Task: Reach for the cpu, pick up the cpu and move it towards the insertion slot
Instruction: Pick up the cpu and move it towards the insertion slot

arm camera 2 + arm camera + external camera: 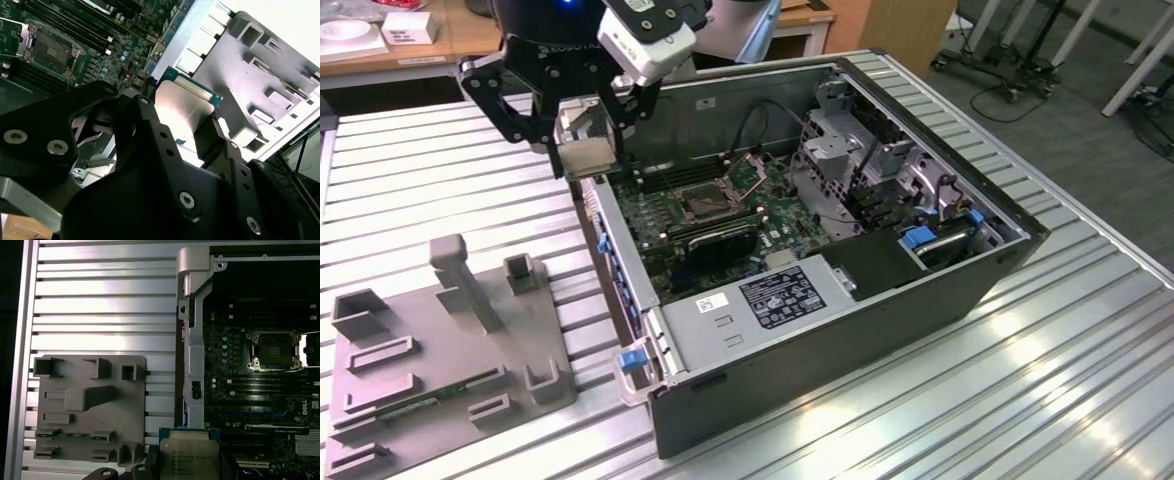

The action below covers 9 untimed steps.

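Cpu (583,157) hangs clamped flat between the fingers (558,160), lifted above the case's left wall, clear of the tray (400,400); slot (704,205) lies open to its right.

Overhead light is glaring off the ribbed metal table (1067,350) in the exterior view, leaving bright patches toward that view's right. In the first wrist view the table (100,310) is shining in pale bands while the open computer case (260,300) is sitting in deep shadow. In the second wrist view the table around the grey tray (270,65) is washing out to white, and the gripper (165,150) is looming dark and soft.
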### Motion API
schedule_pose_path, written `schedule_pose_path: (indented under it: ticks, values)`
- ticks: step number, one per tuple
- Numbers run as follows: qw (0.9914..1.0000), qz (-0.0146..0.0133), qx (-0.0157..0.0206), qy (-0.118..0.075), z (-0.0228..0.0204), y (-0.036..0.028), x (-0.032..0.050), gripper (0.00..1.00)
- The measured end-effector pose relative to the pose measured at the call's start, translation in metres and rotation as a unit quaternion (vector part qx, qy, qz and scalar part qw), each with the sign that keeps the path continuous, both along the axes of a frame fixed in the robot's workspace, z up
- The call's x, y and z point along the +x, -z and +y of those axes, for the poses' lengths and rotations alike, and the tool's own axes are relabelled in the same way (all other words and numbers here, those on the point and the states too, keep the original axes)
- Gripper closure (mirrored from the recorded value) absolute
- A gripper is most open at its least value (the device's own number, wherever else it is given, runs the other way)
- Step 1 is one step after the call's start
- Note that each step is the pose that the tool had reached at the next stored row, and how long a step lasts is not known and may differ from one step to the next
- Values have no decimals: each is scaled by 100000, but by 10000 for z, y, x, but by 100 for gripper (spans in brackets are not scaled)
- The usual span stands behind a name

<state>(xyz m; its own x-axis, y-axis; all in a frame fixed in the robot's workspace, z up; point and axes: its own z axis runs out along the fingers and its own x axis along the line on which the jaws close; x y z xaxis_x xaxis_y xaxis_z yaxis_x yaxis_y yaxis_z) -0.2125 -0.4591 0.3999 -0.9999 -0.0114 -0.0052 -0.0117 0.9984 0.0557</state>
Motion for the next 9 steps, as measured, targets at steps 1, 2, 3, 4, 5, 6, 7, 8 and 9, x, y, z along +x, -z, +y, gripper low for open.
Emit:
schedule_pose_path:
  ticks: [1,2,3,4,5,6,7,8,9]
  values:
    - [100000,0,0,1,0,0,9,45]
    - [100000,0,0,2,0,0,19,45]
    - [100000,4,-4,0,0,0,28,45]
    - [100000,4,-4,-1,0,0,37,45]
    - [100000,4,-3,1,0,0,46,45]
    - [100000,3,-3,2,0,0,54,45]
    - [100000,2,-2,-1,0,1,62,45]
    - [100000,4,-3,0,0,1,69,45]
    - [100000,4,-5,0,0,0,76,45]
